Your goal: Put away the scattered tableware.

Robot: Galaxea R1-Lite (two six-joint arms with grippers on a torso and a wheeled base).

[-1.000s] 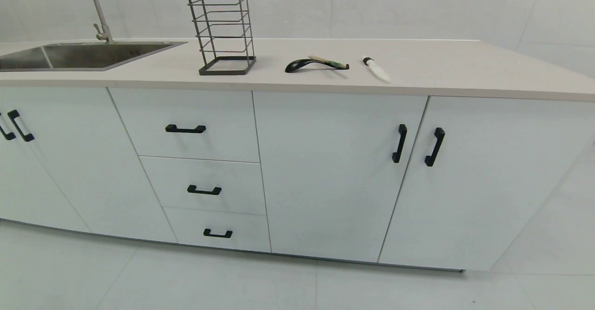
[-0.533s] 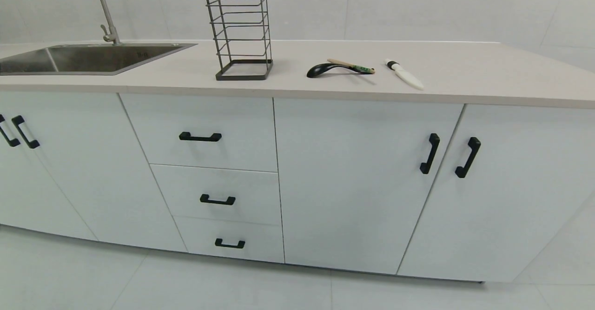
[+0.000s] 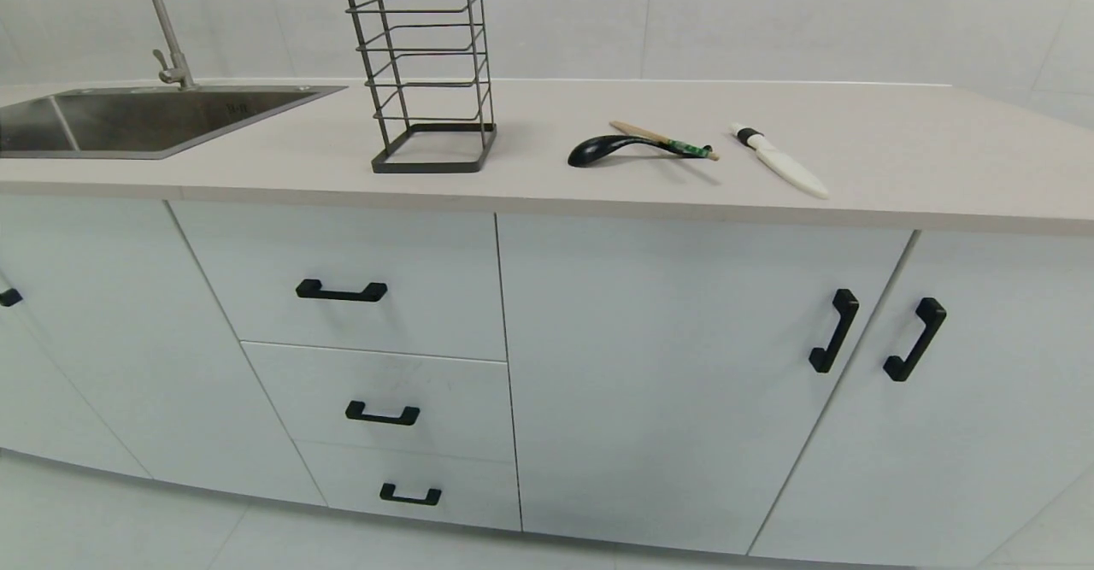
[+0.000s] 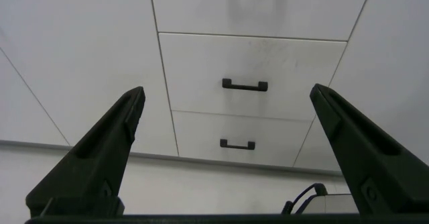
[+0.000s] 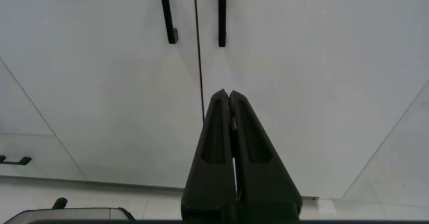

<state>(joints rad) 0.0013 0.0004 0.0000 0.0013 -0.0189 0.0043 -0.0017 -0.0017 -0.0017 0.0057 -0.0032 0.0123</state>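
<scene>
Currently, black spoon (image 3: 598,149), white knife (image 3: 782,162), left fingers (image 4: 100,157) wide, right fingers (image 5: 218,143) closed, both empty

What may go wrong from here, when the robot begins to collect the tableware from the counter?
1. The white knife lies near the front edge of the counter; a clumsy nudge may push it off.
2. The chopsticks seem to touch the handle of the black spoon, so lifting one may drag the other.
3. The right gripper is shut; it must open before any grasp.
</scene>
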